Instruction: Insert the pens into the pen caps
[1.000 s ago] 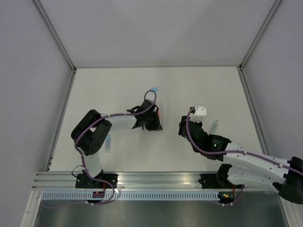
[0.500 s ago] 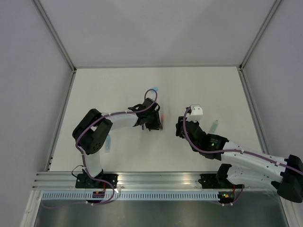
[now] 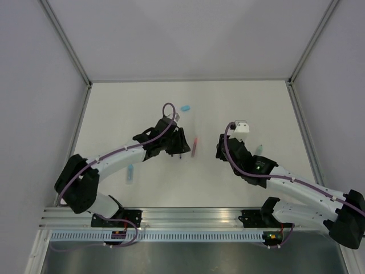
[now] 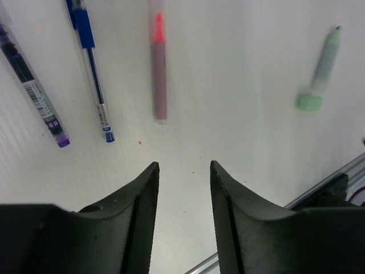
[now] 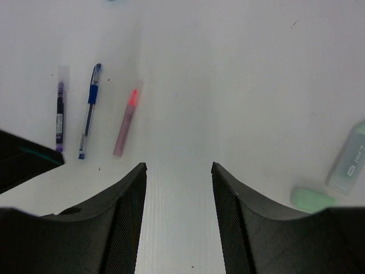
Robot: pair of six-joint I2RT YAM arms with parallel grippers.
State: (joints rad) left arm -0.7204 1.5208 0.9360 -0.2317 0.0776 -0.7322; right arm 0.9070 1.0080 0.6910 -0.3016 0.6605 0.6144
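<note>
My left gripper (image 3: 178, 149) (image 4: 183, 166) is open and empty, low over the table. Just ahead of it lie a black pen (image 4: 33, 85), a dark blue pen (image 4: 91, 71) and a pink pen (image 4: 158, 74) (image 3: 195, 147), side by side. My right gripper (image 3: 220, 153) (image 5: 178, 166) is open and empty, to the right of the pink pen (image 5: 126, 124). A pale green marker (image 5: 349, 160) (image 3: 259, 149) lies to its right with a green cap (image 5: 312, 200) beside its end. A light blue cap (image 3: 185, 107) lies farther back. A pale blue marker (image 3: 130, 173) lies under the left arm.
The white table (image 3: 131, 108) is walled by a metal frame (image 3: 68, 40) on three sides. A rail (image 3: 188, 216) runs along the near edge by the arm bases. The left gripper's dark body (image 5: 23, 160) shows at the left of the right wrist view.
My left arm's elbow has swung out to the left and its gripper has shifted slightly left. The right gripper shifted slightly.
</note>
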